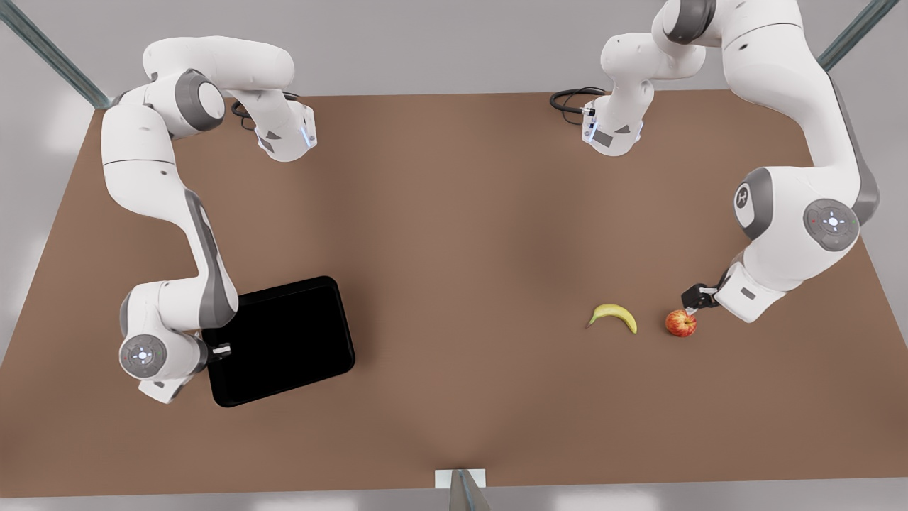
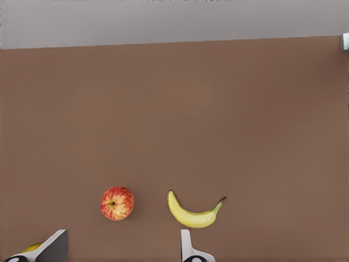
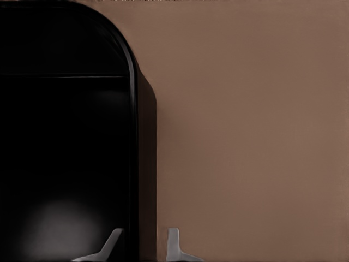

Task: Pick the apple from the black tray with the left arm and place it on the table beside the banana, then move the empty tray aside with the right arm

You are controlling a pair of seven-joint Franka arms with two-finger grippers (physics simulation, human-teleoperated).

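The right gripper (image 1: 225,350) is open around the black tray (image 1: 284,341) rim; a shallow hold may slip. The left gripper (image 1: 691,301), released, hovers by the apple (image 1: 680,323).

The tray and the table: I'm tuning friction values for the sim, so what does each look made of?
The tray looks like glossy black plastic or lacquered metal: in the right wrist view a soft highlight sits on its floor and its rim catches light. Which of the two is open. The table looks like matte brown laminate or painted board: even colour, no grain, no glare.
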